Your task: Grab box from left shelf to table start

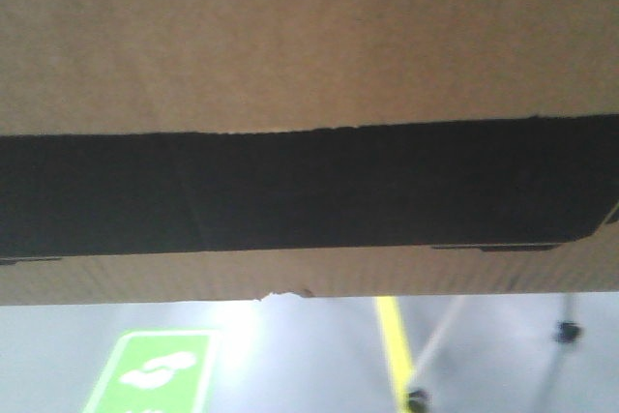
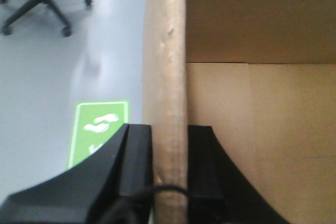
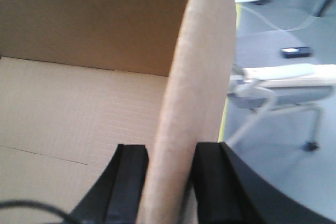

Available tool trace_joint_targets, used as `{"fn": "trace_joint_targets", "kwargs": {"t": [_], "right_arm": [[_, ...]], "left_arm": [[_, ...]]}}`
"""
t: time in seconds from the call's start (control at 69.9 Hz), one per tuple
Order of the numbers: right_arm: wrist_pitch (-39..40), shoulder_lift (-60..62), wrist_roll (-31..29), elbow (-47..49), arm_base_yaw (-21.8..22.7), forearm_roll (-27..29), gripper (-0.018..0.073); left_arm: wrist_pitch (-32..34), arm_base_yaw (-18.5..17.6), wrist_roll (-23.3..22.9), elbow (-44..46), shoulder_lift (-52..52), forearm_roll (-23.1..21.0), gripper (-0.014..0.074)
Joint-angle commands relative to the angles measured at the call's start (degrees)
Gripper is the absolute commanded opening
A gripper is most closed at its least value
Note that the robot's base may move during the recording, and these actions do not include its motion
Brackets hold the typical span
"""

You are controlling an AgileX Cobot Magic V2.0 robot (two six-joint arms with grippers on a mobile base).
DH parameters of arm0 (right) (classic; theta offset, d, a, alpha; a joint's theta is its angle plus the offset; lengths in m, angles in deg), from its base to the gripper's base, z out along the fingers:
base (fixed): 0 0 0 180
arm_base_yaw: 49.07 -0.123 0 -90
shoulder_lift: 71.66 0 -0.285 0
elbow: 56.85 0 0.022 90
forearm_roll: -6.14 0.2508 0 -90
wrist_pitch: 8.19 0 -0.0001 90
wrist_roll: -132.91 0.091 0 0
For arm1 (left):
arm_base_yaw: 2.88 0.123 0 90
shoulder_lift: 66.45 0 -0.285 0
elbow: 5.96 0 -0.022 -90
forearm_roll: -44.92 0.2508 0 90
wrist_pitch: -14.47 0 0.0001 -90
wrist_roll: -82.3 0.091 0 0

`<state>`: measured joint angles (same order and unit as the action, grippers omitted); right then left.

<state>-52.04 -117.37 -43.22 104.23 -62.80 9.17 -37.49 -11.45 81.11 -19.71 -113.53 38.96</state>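
Observation:
The brown cardboard box (image 1: 309, 36) fills most of the front view, its wide black printed band (image 1: 309, 191) running across the middle. In the left wrist view my left gripper (image 2: 169, 150) is shut on the box's left wall (image 2: 165, 66), one black finger outside and one inside. In the right wrist view my right gripper (image 3: 170, 166) is shut on the box's right wall (image 3: 202, 66) the same way. The box's inside floor (image 3: 79, 108) is bare. The box hangs above the grey floor. The left shelf and the table are out of view.
Below the box lies grey floor (image 1: 309, 365) with a green footprint sign (image 1: 155, 374) and a yellow line (image 1: 394, 336). An office chair base (image 2: 42, 3) stands far left. A white-framed trolley (image 3: 283, 87) stands to the right.

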Motion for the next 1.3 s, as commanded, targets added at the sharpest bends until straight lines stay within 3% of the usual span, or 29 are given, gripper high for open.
{"fn": "trace_joint_targets", "kwargs": {"t": [0.0,1.287], "right_arm": [[8.3,-0.1,-0.5,2.2,0.1,-1.4,0.0057],[8.3,-0.1,-0.5,2.2,0.1,-1.4,0.0057]], "left_arm": [[7.1,-0.3,-0.3,2.2,0.4,-4.4,-0.0102],[7.1,-0.3,-0.3,2.2,0.4,-4.4,-0.0102]]}}
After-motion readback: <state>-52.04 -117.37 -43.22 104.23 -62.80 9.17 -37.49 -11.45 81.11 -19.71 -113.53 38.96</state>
